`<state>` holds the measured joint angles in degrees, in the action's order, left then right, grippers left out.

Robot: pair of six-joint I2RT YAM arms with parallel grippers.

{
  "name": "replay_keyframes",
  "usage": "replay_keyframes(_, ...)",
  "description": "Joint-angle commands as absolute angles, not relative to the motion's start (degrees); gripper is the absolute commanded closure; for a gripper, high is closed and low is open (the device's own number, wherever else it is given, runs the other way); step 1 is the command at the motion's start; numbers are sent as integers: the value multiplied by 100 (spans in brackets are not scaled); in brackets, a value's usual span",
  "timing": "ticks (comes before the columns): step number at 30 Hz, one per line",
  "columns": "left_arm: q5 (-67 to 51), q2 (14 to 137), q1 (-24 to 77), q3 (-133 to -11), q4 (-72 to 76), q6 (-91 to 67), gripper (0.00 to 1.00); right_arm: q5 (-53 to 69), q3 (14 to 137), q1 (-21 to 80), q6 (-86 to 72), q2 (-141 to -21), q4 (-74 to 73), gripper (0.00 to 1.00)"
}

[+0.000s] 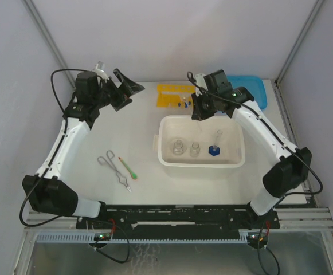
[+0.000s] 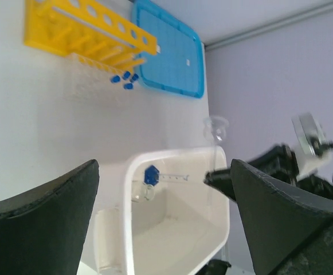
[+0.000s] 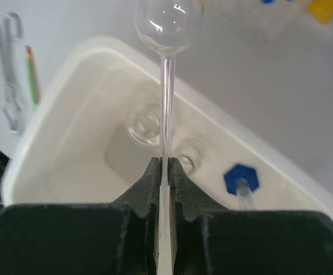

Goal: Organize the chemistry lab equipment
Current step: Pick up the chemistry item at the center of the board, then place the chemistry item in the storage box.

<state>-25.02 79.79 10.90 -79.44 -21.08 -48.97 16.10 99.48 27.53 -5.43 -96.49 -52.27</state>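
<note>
Right wrist view: the right fingers (image 3: 165, 172) pinch the thin stem of a glass thistle funnel, held above the far rim of the tub (image 3: 57, 86). Squeezing too hard could snap the stem; a loose grip lets it slip onto the vessels (image 3: 144, 123) below. Left fingers (image 2: 165, 189) gape wide, empty, far left.
</note>
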Motion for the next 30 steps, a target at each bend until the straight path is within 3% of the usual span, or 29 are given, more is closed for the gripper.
replay_keyframes(1, -2436, 7979, 887, -8025, -2467, -4367, 0, 304, 9252, 3013, 410, -8884, -5115, 100)
replay_keyframes(4, -2435, 8206, 881, -8079, -2712, -4096, 0, 180, 8686, 3117, 866, -8368, -4841, 100)
replay_keyframes(12, -2426, 8527, 886, -7766, -2853, -3740, 0, 1324, 7420, 3270, 2559, -6952, -4219, 100)
replay_keyframes(19, -2444, 8607, 887, -7666, -2919, -3552, 0, 2547, 7852, 3092, 3484, -7637, -5853, 100)
replay_keyframes(30, -2320, 8535, 885, -7467, -2912, -3376, 0, 1964, 7454, 3103, 3793, -7971, -6067, 100)
